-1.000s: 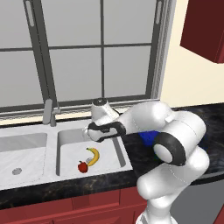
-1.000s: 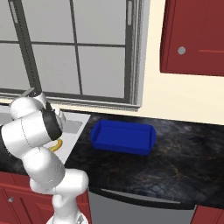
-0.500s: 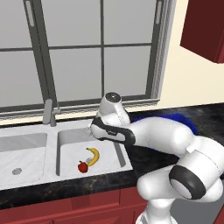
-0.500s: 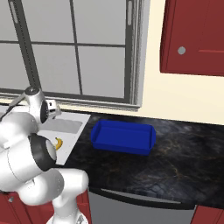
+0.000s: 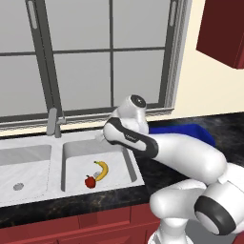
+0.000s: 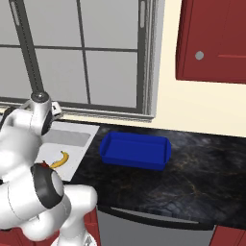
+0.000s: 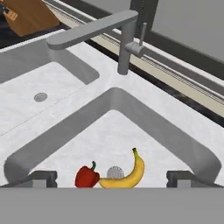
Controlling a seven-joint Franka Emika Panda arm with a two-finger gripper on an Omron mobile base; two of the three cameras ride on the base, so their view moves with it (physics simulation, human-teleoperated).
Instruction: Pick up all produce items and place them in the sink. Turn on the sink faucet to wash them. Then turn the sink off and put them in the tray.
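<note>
A curved yellow banana (image 5: 101, 169) and a small red fruit (image 5: 89, 181) with a dark stem lie side by side near the drain in the right basin of the light-grey sink (image 5: 71, 145). They also appear in the hand view, banana (image 7: 130, 172) and red fruit (image 7: 87, 176). The grey faucet (image 7: 126, 43) stands behind the divider, and its spout (image 7: 86, 31) reaches out over the left basin. My gripper (image 7: 111, 178) hovers above the right basin, open, gripping nothing; it is at the basin's back rim (image 5: 102, 137). The blue tray (image 6: 135, 150) sits on the counter right of the sink.
The black marbled counter (image 6: 192, 178) stretches right of the tray. A window sill (image 5: 86, 119) runs close behind the faucet. A wooden knife block (image 7: 27, 15) stands beyond the left basin (image 5: 24, 164). A red wall cabinet (image 6: 214, 41) hangs at the upper right.
The arm has swung and stretched out lower over the counter, with the hand staying above the right basin's back. The jaws stayed open. Banana and red fruit have not moved.
</note>
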